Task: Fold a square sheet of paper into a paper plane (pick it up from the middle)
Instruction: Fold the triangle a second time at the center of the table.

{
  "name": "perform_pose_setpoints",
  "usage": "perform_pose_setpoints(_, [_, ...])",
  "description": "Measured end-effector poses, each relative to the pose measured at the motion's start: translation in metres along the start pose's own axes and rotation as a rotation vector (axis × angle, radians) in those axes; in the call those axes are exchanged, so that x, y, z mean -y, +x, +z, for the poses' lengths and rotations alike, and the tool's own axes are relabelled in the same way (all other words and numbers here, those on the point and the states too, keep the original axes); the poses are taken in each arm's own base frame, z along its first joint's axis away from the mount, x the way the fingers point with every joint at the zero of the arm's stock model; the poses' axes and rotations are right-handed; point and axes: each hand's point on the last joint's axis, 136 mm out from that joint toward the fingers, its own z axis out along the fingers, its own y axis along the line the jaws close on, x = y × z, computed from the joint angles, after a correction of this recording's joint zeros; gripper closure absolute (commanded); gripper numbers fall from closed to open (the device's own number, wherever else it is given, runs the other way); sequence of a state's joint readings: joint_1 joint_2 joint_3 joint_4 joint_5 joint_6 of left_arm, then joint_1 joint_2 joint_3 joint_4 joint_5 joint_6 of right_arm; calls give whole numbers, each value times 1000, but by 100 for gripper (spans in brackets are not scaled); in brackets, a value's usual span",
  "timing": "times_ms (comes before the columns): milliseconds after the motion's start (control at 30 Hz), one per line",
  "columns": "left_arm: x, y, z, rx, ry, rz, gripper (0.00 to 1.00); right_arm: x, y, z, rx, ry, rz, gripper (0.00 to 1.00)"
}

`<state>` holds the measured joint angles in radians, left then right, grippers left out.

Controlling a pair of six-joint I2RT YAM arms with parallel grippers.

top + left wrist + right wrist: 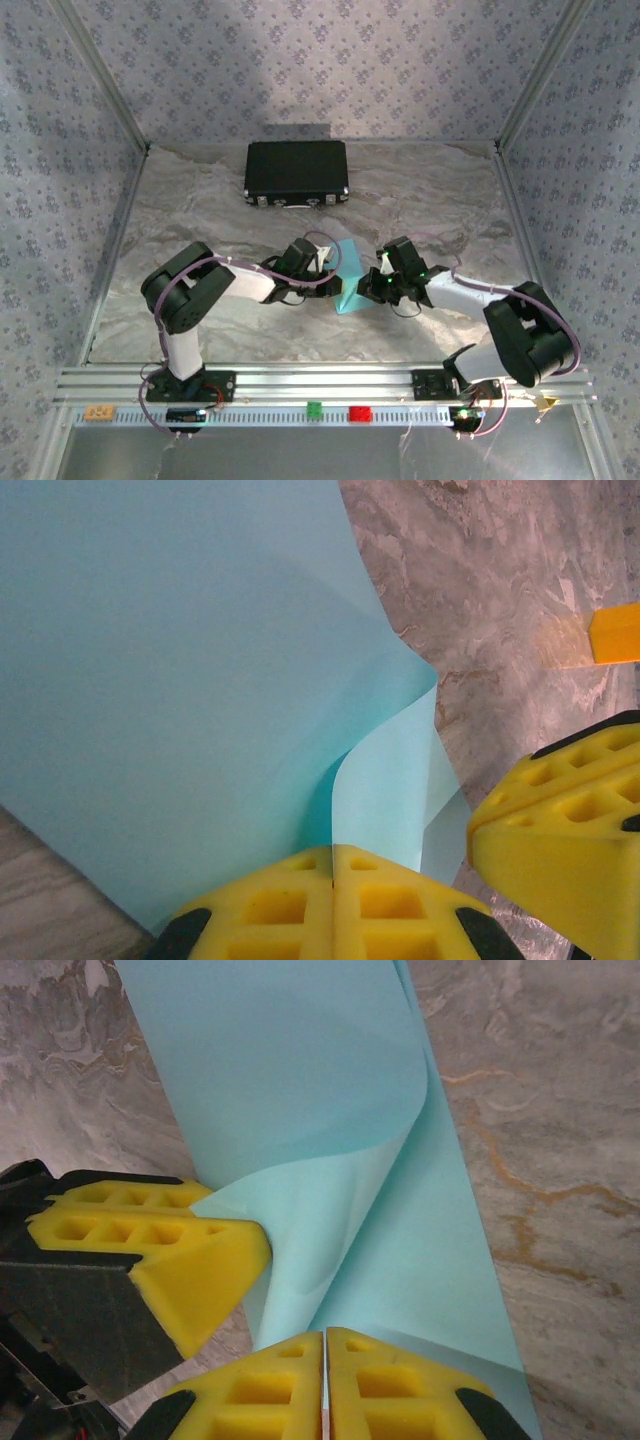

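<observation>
Top external view gives me the marbled surface, with the black case well beyond both end effectors and out of the way. Between them stands the square sheet of paper, light blue, lifted and bowed, with one flap curling over and no set crease that I can see. From the left wrist, the left end effector is clamped fully, its jaws meeting on the sheet's near edge. From the right wrist, the right end effector is slightly open at the sheet, with the left one just beside it on its left. My worries from here: the two pinch points would sit very close once both grip, so pulling apart along different lines could tear the thin paper or yank it out of one pinch. If I press down now, the loose curl may flatten skewed and give a crooked fold. And with the two end effectors so near each other, a small misjudged move could knock them together
</observation>
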<state>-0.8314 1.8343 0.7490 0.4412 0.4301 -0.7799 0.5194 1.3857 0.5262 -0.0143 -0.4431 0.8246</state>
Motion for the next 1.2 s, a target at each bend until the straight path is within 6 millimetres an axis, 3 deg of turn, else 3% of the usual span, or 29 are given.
perform_pose_setpoints(433, [0,4,-4,-24,-17,16,97,20,0,10,-15,48,46,94])
perform_pose_setpoints(667, [7,-2,-15,-12,-41,65,98,20,-1,11,-6,39,43,94])
perform_pose_setpoints(1200, [-11,0,-17,-24,-139,90,99,20,-1,11,-6,39,52,94])
